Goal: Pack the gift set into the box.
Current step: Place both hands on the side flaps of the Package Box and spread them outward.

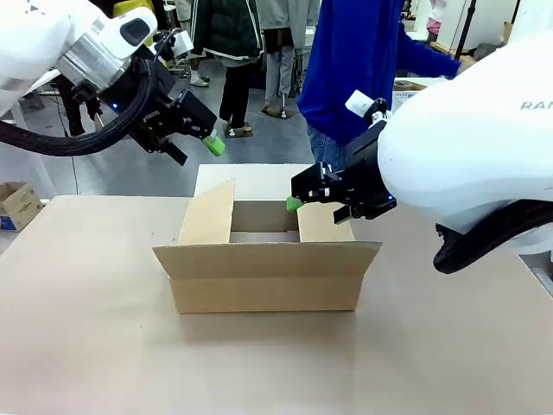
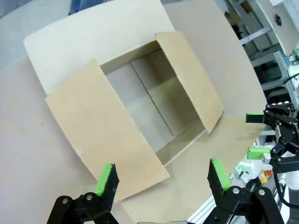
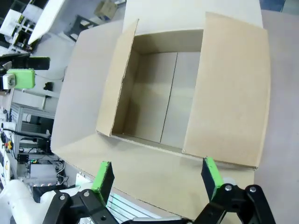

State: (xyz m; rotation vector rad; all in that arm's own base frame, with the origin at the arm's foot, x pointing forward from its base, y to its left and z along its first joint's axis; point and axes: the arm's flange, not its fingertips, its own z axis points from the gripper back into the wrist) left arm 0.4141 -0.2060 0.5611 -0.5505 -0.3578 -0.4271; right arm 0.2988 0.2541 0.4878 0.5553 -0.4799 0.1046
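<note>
The brown cardboard box (image 1: pixel 268 290) stands mid-table with all four flaps spread and nothing inside it. My left gripper (image 1: pixel 197 149) hangs open above and behind the box's left end. In the left wrist view the left gripper (image 2: pixel 162 179) looks down past a flap of the box (image 2: pixel 103 116). Over the right flap my right gripper (image 1: pixel 315 207) hovers open. The right gripper (image 3: pixel 156 176) shows green pads spread above the near edge of the box (image 3: pixel 229 93). The gift set is out of view.
A person in a blue top (image 1: pixel 363 52) stands at the far side of the table (image 1: pixel 86 328), with other people behind. A small printed carton (image 1: pixel 17 203) sits off the table at the left.
</note>
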